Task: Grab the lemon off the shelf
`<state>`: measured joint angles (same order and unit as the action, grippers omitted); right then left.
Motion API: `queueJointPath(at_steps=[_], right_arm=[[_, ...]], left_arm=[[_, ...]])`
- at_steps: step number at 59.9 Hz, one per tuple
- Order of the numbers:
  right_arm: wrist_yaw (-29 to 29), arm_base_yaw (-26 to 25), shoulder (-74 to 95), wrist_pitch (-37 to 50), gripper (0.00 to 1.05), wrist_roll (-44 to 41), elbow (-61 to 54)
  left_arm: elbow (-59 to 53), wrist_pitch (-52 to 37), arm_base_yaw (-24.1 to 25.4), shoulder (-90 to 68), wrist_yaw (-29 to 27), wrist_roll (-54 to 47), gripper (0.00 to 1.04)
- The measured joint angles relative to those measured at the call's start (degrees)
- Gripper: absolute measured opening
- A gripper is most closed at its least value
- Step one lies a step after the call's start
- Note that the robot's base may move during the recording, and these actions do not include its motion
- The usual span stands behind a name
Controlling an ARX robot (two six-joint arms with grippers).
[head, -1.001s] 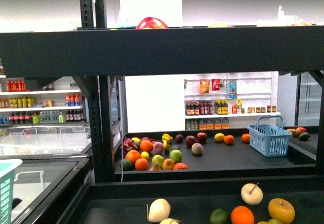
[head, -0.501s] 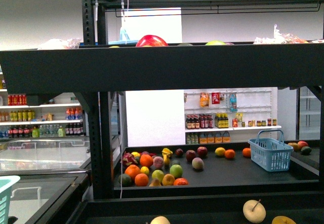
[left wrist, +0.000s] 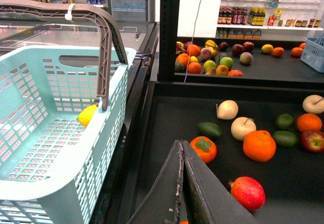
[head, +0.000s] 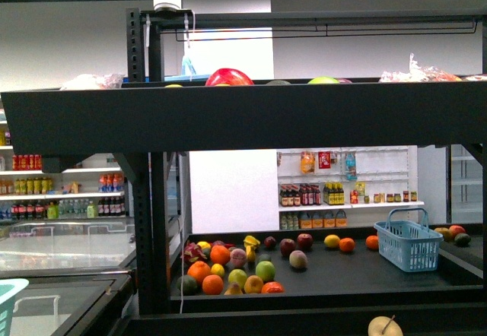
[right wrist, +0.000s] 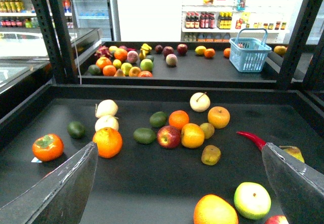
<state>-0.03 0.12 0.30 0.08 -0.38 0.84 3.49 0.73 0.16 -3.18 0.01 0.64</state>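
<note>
Lemon [left wrist: 87,115] left of centre inside teal basket [left wrist: 30,183], black shelf [right wrist: 152,183] strewn with fruit, left gripper [left wrist: 182,183] fingers pressed together empty, right gripper [right wrist: 177,183] spread wide, empty.

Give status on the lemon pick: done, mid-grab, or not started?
Looks done: a bright-yellow fruit, likely the lemon, lies inside the teal basket, off the shelf. In hand: nothing; the left gripper is shut and empty, the right gripper open and empty. Left to do: nothing evident.
</note>
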Motion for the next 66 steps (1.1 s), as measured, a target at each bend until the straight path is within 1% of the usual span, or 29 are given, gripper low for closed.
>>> queueJointPath(at_steps=[14,25,27,31,32,35,36,39,40,44,45,50,51,55,57,60,66], right_arm=[[0.0,0.0,0.0,0.0,0.97,0.0,0.0],[0.0,0.0,0.0,0.0,0.97,0.0,0.0],[0.0,0.0,0.0,0.0,0.97,0.0,0.0],[0.0,0.0,0.0,0.0,0.97,0.0,0.0],[0.0,0.0,0.0,0.0,0.97,0.0,0.0],[0.0,0.0,0.0,0.0,0.97,0.0,0.0],[0.0,0.0,0.0,0.0,0.97,0.0,0.0],[0.0,0.0,0.0,0.0,0.97,0.0,0.0],[0.0,0.0,0.0,0.0,0.97,0.0,0.0],[0.0,0.0,0.0,0.0,0.97,0.0,0.0],[0.0,0.0,0.0,0.0,0.97,0.0,0.0],[0.0,0.0,0.0,0.0,0.97,0.0,0.0],[0.0,0.0,0.0,0.0,0.97,0.0,0.0],[0.0,0.0,0.0,0.0,0.97,0.0,0.0],[0.0,0.0,0.0,0.0,0.97,0.0,0.0],[0.0,0.0,0.0,0.0,0.97,0.0,0.0],[0.0,0.0,0.0,0.0,0.97,0.0,0.0]], left_arm=[[-2.7,-0.4,0.0,2.6,0.0,0.0,0.03],[-2.7,-0.4,0.0,2.9,0.0,0.0,0.03],[-2.7,-0.4,0.0,2.9,0.0,0.0,0.06],[-2.7,-0.4,0.0,2.9,0.0,0.0,0.2],[-2.7,-0.4,0.0,2.9,0.0,0.0,0.22],[-2.7,-0.4,0.0,2.9,0.0,0.0,0.33],[-2.7,-0.4,0.0,2.9,0.0,0.0,0.34],[-2.7,-0.4,0.0,2.9,0.0,0.0,0.45],[-2.7,-0.4,0.0,2.9,0.0,0.0,0.47],[-2.7,-0.4,0.0,2.9,0.0,0.0,0.61],[-2.7,-0.4,0.0,2.9,0.0,0.0,0.63],[-2.7,-0.4,0.0,2.9,0.0,0.0,0.81],[-2.7,-0.4,0.0,2.9,0.0,0.0,0.82],[-2.7,-0.4,0.0,2.9,0.0,0.0,0.96],[-2.7,-0.4,0.0,2.9,0.0,-0.1,0.98],[-2.7,-0.4,0.0,2.9,0.0,-0.1,0.96],[-2.7,-0.4,0.0,2.9,0.0,-0.1,0.97]])
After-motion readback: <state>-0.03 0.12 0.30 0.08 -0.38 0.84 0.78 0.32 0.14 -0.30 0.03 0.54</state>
